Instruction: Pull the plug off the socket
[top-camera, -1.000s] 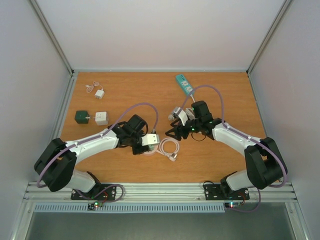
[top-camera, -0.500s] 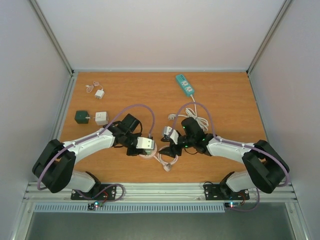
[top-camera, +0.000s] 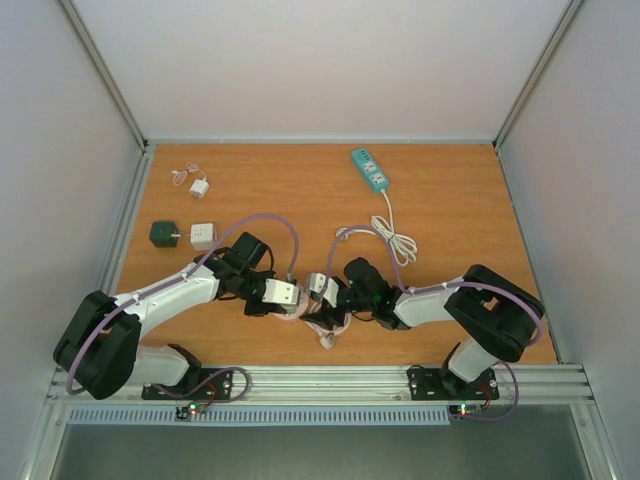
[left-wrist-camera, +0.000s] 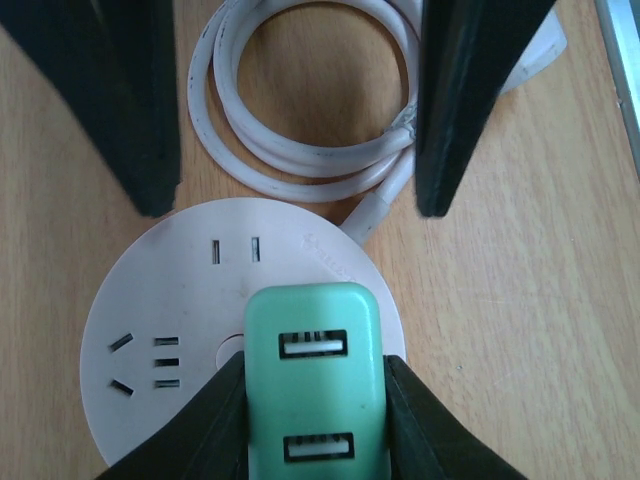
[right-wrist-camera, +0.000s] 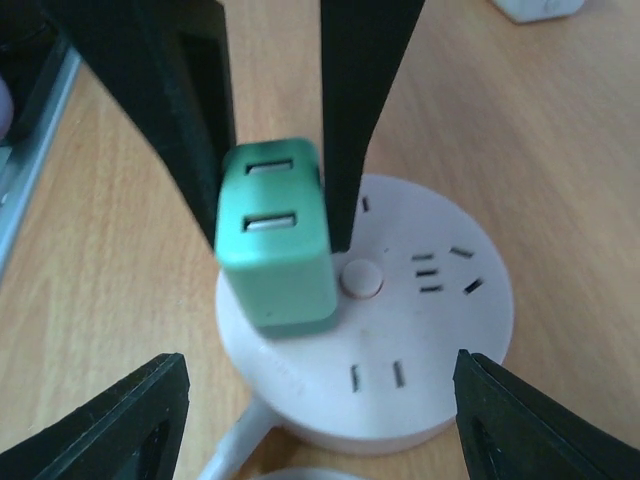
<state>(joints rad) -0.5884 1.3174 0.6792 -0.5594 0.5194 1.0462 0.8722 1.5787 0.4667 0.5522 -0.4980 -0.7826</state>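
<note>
A mint-green USB plug (left-wrist-camera: 312, 320) stands in a round white socket (left-wrist-camera: 170, 300) lying flat on the wooden table. My left gripper (left-wrist-camera: 315, 385) is shut on the plug, one finger against each side. My right gripper (right-wrist-camera: 320, 400) is open, its fingertips (right-wrist-camera: 150, 405) wide apart on either side of the socket's rim and not pressing it. In the right wrist view the plug (right-wrist-camera: 275, 250) sits upright on the socket (right-wrist-camera: 410, 340). From above, both grippers (top-camera: 290, 296) (top-camera: 320, 292) meet over the socket, which they mostly hide. Its white cable (top-camera: 330, 325) coils beside it.
A teal power strip (top-camera: 369, 169) lies at the back right, its white cord (top-camera: 398, 240) bundled behind my right arm. A white adapter (top-camera: 203, 236) joined to a dark green cube (top-camera: 161, 233) and a small white charger (top-camera: 199, 187) lie at the left.
My right arm has swung left and nearer, bringing its open gripper around the socket. The left gripper, with plug, socket and cable, has shifted slightly left and toward the front.
</note>
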